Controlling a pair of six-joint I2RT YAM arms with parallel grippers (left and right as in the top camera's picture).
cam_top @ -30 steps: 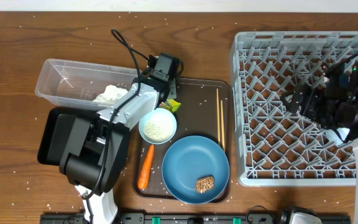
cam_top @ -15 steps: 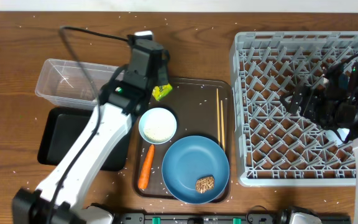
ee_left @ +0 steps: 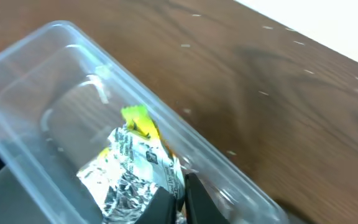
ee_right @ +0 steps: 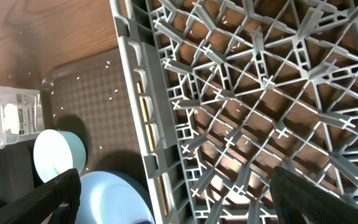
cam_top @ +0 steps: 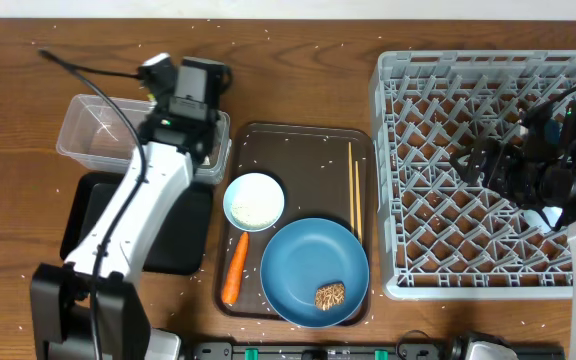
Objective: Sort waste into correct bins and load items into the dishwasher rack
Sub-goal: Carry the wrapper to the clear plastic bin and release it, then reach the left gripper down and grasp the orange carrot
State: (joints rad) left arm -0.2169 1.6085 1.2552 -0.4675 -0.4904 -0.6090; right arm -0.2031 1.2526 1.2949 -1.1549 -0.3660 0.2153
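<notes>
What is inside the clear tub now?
The yellow-green wrapper, pinched by the left gripper, hangs over the clear tub. Overhead, the left arm covers its right end, hiding anything there.

The overhead camera looked straight down on my bench [cam_top: 308, 80], high enough to take in everything from the clear tub [cam_top: 80, 128] to the grey rack [cam_top: 383, 150]. My left wrist camera sat close above that tub, tilted across its rim toward the bench beyond. My right wrist camera looked down the rack's left wall, sharing the brown tray [ee_right: 92, 81] and white bowl [ee_right: 58, 152] with the overhead.
</notes>
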